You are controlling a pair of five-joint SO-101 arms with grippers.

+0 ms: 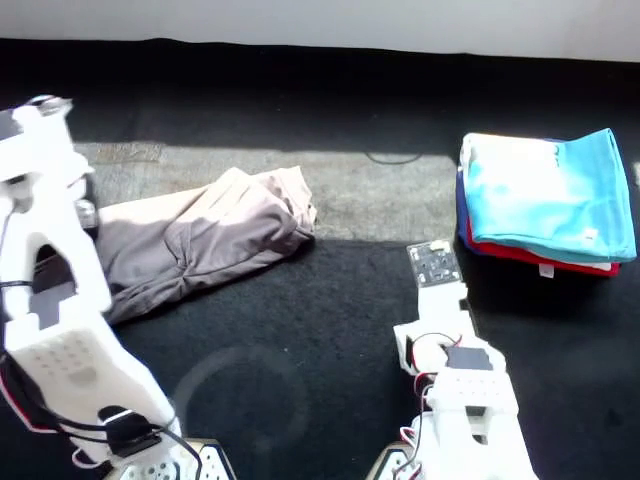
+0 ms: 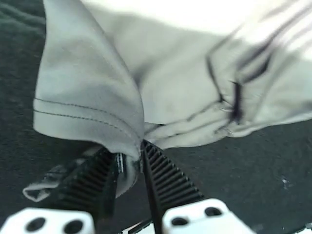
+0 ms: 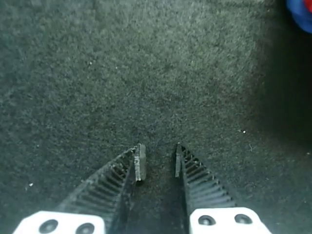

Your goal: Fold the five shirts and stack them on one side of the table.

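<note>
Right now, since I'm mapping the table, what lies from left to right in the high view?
Left arm → crumpled beige shirt → right arm → stack of folded shirts, light blue on top.

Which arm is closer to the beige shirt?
Left. The left jaws pinch the hem of the beige shirt; the right jaws sit apart over the mat, near the folded stack.

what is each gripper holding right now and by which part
The left gripper pinches the beige shirt at a corner of its stitched hem. The right gripper is open and holds nothing.
</note>
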